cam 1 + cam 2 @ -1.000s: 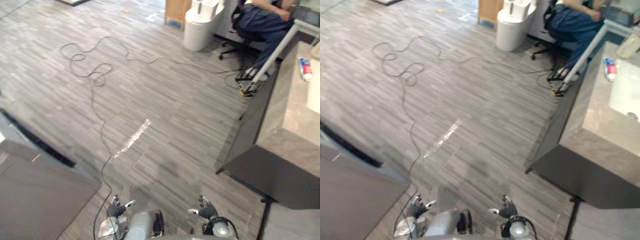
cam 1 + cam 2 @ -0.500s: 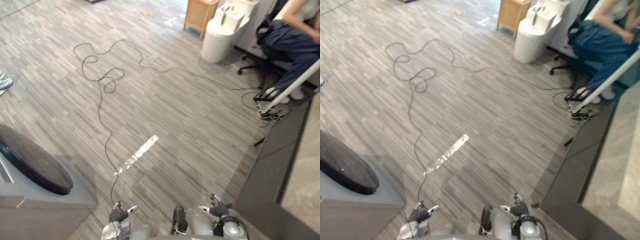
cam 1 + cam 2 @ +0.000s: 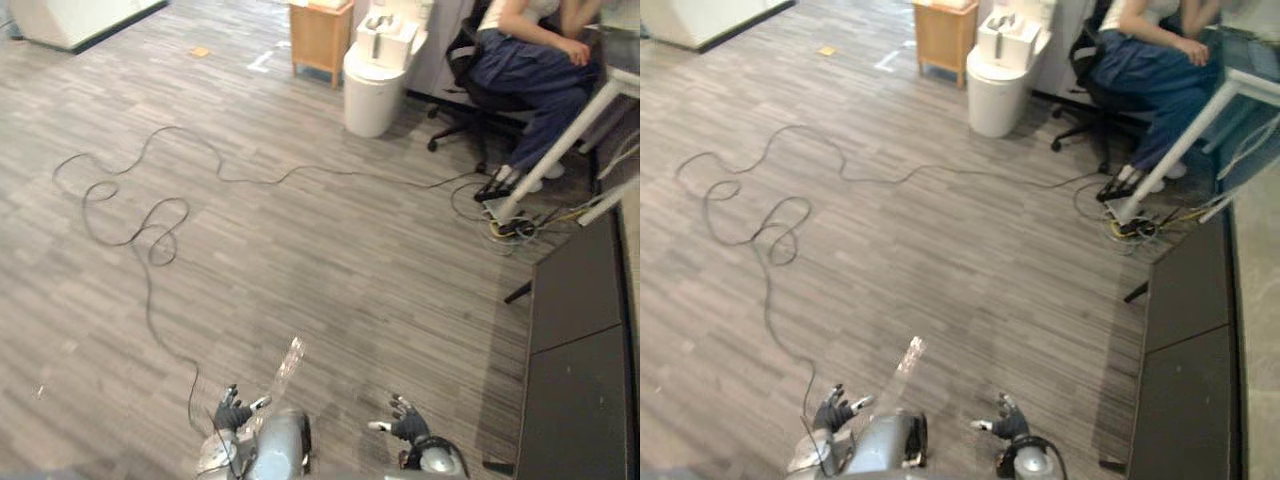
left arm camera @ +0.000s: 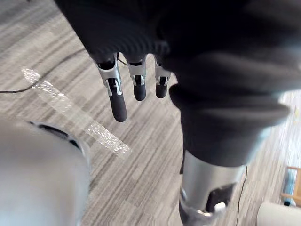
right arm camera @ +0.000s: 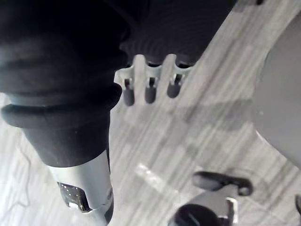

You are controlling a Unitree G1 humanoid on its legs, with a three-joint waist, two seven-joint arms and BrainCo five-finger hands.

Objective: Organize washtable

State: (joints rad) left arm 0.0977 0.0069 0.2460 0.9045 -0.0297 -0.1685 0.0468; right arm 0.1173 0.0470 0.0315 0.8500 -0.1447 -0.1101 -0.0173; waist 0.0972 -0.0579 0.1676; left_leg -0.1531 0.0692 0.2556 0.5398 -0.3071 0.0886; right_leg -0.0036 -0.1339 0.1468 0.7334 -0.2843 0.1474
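Note:
The washtable stands at the far right: its dark side panel point(image 3: 575, 340) and a thin strip of its grey top point(image 3: 1260, 330) show at the edge. None of the things on it can be seen. Both hands hang low over the wood-look floor, well short of the table. My left hand point(image 3: 232, 412) has relaxed, straight fingers point(image 4: 117, 96) and holds nothing. My right hand point(image 3: 405, 425) is the same, with its fingers point(image 5: 149, 90) straight and empty.
A long black cable point(image 3: 140, 220) snakes over the floor ahead. A shiny tape strip point(image 3: 285, 365) lies near my hands. Farther off are a white toilet point(image 3: 378, 75), a wooden stand point(image 3: 320, 35), a seated person point(image 3: 530, 60) and a slanted white table leg point(image 3: 555, 140).
The camera has swung, so the whole picture shifted. The dark round disc at the left has left the view. Both hands hang as before.

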